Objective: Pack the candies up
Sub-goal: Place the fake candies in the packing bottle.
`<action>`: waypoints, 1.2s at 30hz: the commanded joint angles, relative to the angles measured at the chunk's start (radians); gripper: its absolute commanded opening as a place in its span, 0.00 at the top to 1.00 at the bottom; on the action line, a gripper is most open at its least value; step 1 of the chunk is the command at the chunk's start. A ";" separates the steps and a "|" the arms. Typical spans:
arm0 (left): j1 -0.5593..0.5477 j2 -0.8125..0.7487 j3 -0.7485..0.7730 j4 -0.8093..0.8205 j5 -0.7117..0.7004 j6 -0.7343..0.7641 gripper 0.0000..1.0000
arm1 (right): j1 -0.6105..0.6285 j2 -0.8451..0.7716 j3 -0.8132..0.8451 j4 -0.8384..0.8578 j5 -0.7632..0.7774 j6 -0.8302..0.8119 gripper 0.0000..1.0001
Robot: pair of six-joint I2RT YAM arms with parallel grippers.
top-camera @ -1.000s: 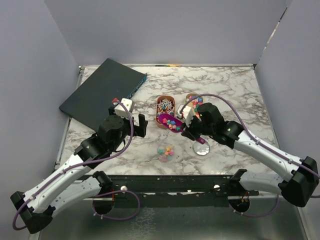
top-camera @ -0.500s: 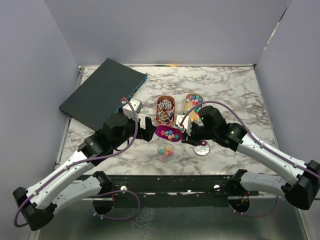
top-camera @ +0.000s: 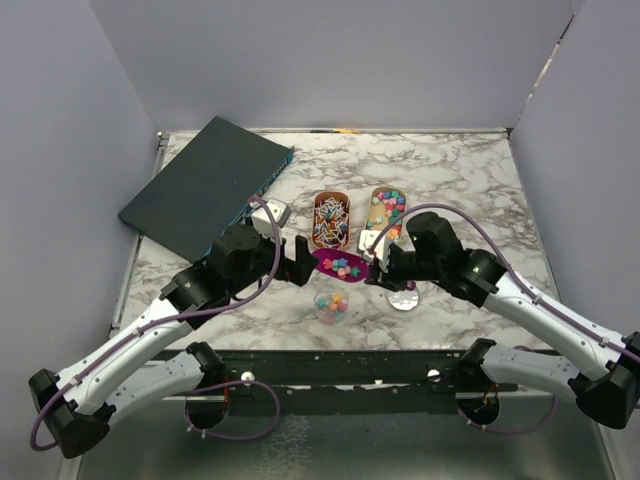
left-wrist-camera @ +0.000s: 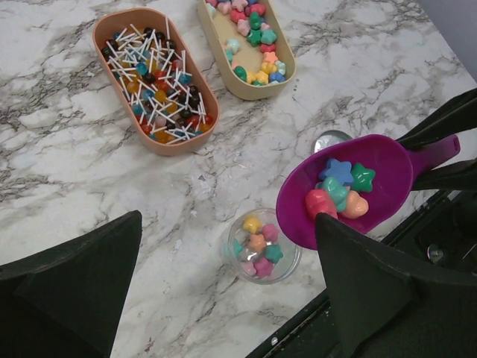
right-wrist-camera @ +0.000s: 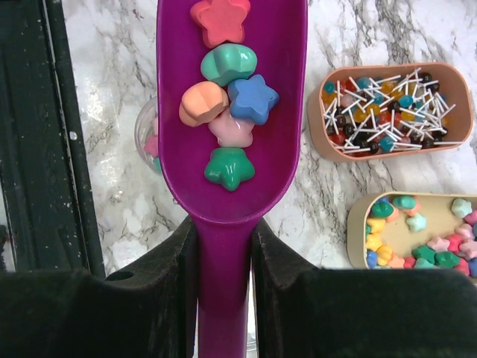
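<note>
R gripper (right-wrist-camera: 223, 246) pinches purple scoop (right-wrist-camera: 279, 112) by its handle. L gripper (left-wrist-camera: 229, 224) is spread wide, empty, just left of scoop. Proc.: centre scoop lip over clear cup (left-wrist-camera: 228, 250), tilt slowly so candies (right-wrist-camera: 229, 97) slide in w/o bouncing. Qty: 6 candies in scoop, 1 part-filled cup, 2 trays far of cup: stick-candy tray (left-wrist-camera: 100, 30), star-candy tray (left-wrist-camera: 223, 67).

**You're at a walled-in robot lab bench**

Look around you: this is a lab test cell. Plain pale panels (top-camera: 330, 60) box in the marble-patterned table (top-camera: 470, 170) on three sides. Your left arm (top-camera: 150, 340) and right arm (top-camera: 540, 310) are bolted to a black rail (top-camera: 330, 365) at the near edge, with purple cables (top-camera: 277, 250) looping off them in the open. A dark flat box (top-camera: 205, 185) lies at the back left.
</note>
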 commanded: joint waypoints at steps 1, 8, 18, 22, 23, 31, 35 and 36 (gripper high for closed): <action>0.005 0.007 -0.008 0.008 0.012 -0.012 0.01 | 0.008 -0.045 0.029 0.015 -0.052 -0.005 1.00; 0.006 0.018 -0.016 0.008 -0.005 -0.017 0.01 | 0.008 -0.112 0.015 0.048 -0.080 -0.009 0.99; 0.005 0.044 -0.011 0.009 -0.003 -0.005 0.01 | 0.008 -0.197 0.011 0.114 -0.122 0.054 1.00; 0.005 0.054 -0.010 0.010 -0.001 -0.002 0.01 | 0.009 -0.236 0.002 0.128 -0.136 0.075 0.99; 0.005 0.055 -0.009 0.010 0.000 -0.002 0.01 | 0.009 -0.238 0.005 0.119 -0.133 0.075 0.99; 0.005 0.052 0.014 0.011 -0.015 0.012 0.01 | 0.008 -0.198 0.025 -0.003 -0.061 0.057 1.00; 0.005 0.022 0.023 -0.001 -0.103 0.016 0.01 | 0.008 -0.168 0.039 -0.083 -0.016 0.030 0.99; 0.005 0.015 0.024 -0.004 -0.125 0.018 0.01 | 0.009 -0.156 0.044 -0.106 -0.004 0.022 1.00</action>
